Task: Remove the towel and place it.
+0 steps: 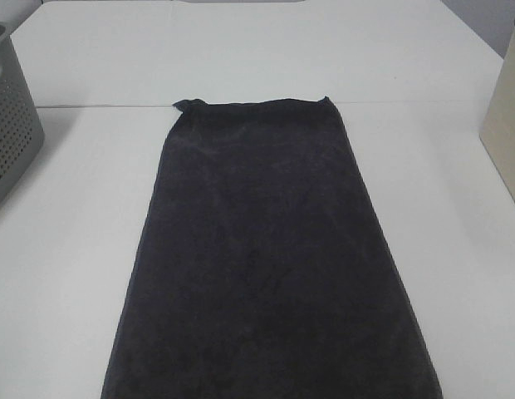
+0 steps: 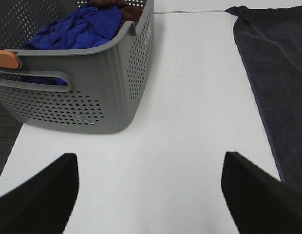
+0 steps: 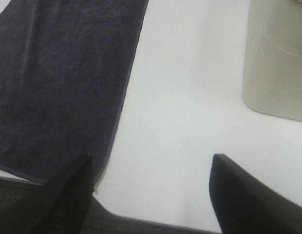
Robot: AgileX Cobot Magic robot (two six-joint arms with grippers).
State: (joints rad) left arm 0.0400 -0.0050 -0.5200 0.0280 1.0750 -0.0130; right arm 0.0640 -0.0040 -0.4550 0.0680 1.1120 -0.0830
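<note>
We see the dark towel (image 1: 270,258) spread flat down the middle of the white tabletop (image 1: 440,249), a grey basket (image 2: 92,83) of cloths left, a beige bin (image 3: 277,58) right. Left claw (image 2: 150,195) and right claw (image 3: 151,195) hover spread, holding nothing.

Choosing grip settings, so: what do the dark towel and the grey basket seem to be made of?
The towel looks like soft terry cloth, matte, with a fuzzy nap and a thin hemmed edge. The basket seems moulded plastic, smooth with a slight sheen: rigid perforated walls and a cut-out handle.
</note>
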